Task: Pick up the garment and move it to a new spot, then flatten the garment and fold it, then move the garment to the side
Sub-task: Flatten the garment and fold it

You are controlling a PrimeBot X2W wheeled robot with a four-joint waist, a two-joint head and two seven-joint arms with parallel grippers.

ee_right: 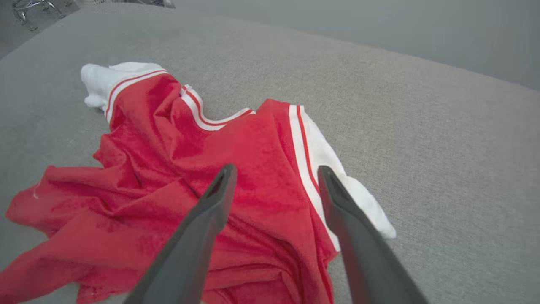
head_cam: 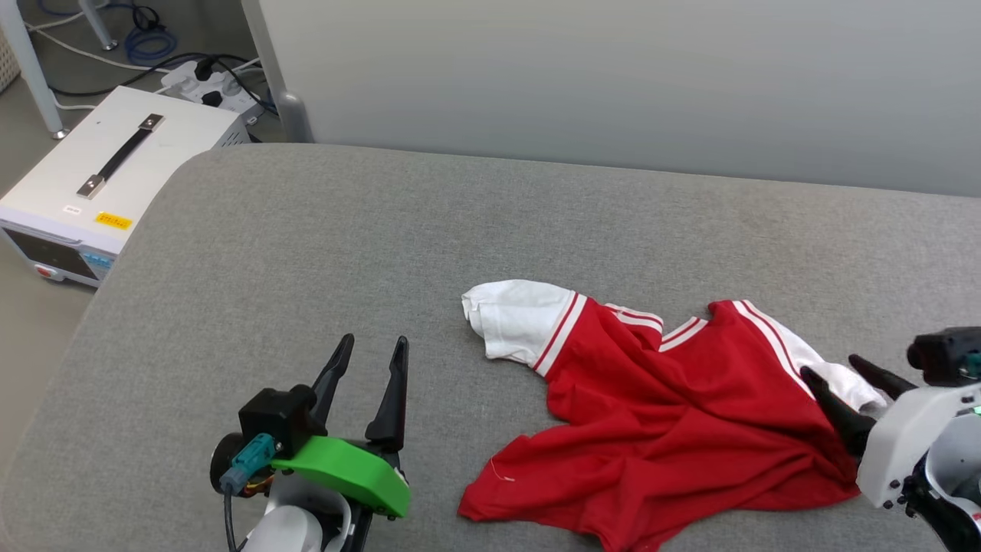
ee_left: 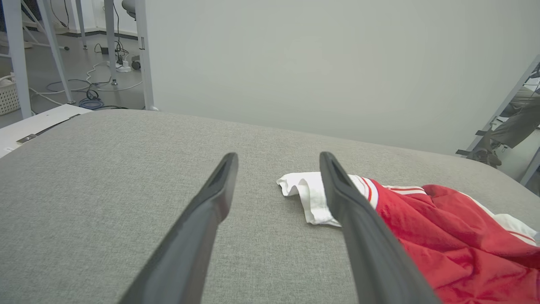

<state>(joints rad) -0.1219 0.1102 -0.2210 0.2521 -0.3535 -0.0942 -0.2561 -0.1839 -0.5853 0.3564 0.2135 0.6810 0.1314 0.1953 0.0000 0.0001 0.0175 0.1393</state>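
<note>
One red shirt [head_cam: 659, 414] lies crumpled on the near right part of the grey fabric counter [head_cam: 306, 230], with its striped collar toward the counter's far edge and its hem toward the near edge. One white sleeve [head_cam: 517, 318] points at the counter's middle; the other lies toward its right edge. The right end effector [head_cam: 829, 366] stands released over that right sleeve [ee_right: 327, 147]. Its two dark fingers [ee_right: 202, 219] sit apart on either side of the shoulder stripe, and I cannot tell whether they touch the cloth. The left end effector [head_cam: 374, 341] hovers released above the counter's near left part, fingers parted over bare fabric, beside the shirt but apart from it. Past the counter's left edge a white box [head_cam: 115, 169] with a black handle sits on the floor, a power strip [head_cam: 211, 84] behind it.
</note>
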